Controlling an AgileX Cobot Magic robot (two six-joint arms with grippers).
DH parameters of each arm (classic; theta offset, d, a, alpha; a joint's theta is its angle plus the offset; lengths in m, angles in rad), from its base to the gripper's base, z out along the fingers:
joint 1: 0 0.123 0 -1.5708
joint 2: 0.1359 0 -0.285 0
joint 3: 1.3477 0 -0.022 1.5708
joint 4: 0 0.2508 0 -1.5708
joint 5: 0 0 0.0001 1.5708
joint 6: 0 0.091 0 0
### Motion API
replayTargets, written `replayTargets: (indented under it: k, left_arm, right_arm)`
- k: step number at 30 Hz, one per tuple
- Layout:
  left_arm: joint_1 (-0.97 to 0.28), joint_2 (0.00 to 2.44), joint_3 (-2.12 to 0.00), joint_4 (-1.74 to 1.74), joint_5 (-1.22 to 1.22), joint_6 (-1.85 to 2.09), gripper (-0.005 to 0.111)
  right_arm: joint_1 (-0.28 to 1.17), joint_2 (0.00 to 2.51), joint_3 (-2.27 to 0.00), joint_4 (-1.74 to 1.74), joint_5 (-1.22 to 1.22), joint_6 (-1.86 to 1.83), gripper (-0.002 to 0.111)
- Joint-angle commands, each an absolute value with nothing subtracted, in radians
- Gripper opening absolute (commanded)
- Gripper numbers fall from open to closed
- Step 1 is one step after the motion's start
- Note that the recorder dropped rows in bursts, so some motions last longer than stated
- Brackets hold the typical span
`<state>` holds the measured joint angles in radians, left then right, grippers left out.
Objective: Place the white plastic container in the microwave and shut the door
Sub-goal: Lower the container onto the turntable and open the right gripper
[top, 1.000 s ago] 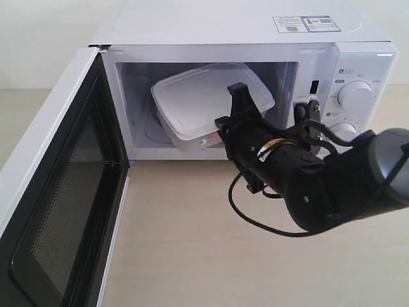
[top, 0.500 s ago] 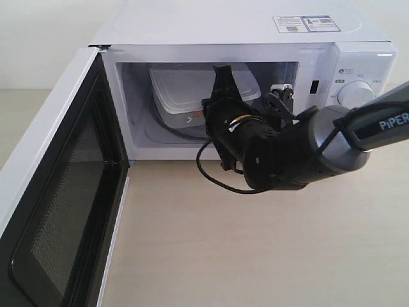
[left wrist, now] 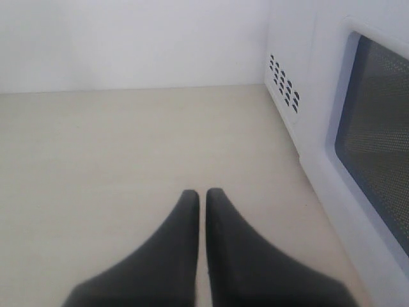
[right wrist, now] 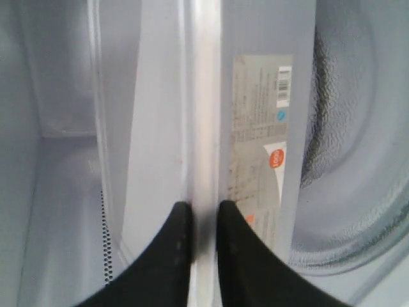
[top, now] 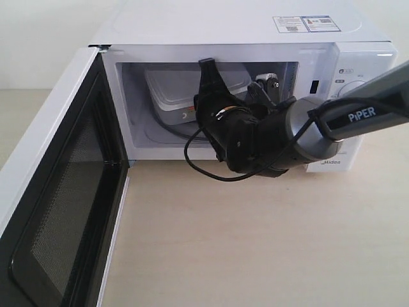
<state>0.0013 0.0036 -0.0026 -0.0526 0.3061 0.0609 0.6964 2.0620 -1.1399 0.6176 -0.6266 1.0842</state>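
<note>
Plastic container [top: 169, 89] moving deeper into microwave [top: 223, 25] vs prev frame; I'm holding w/ right jaws pinching its rim, door [top: 57, 211] hanging open.

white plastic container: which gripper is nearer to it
Right. The right gripper is inside the microwave, jaws shut on the rim of the white plastic container. The left gripper sits outside, beside the door, empty.

A pale beige table [top: 255, 243] with faint wood grain fills the exterior view from 4 through 6 o'clock. A plain white wall [top: 38, 45] stands behind it at 10 o'clock.
</note>
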Motion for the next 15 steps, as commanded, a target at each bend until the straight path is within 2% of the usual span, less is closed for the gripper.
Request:
replayTargets:
  k: [1, 12, 14, 15]
  left_arm:
    - [0.006, 0.0, 0.0, -0.053, 0.306, 0.062, 0.004]
    - [0.006, 0.0, 0.0, -0.053, 0.306, 0.062, 0.004]
    - [0.006, 0.0, 0.0, -0.053, 0.306, 0.062, 0.004]
    - [0.006, 0.0, 0.0, -0.053, 0.306, 0.062, 0.004]
  right_arm:
    - [0.695, 2.059, -1.151, 0.625, -0.658, 1.031, 0.0]
    - [0.695, 2.059, -1.151, 0.625, -0.669, 0.971, 0.0]
    - [0.695, 2.059, -1.151, 0.625, -0.676, 0.971, 0.006]
    - [0.695, 2.059, -1.151, 0.625, -0.676, 0.971, 0.019]
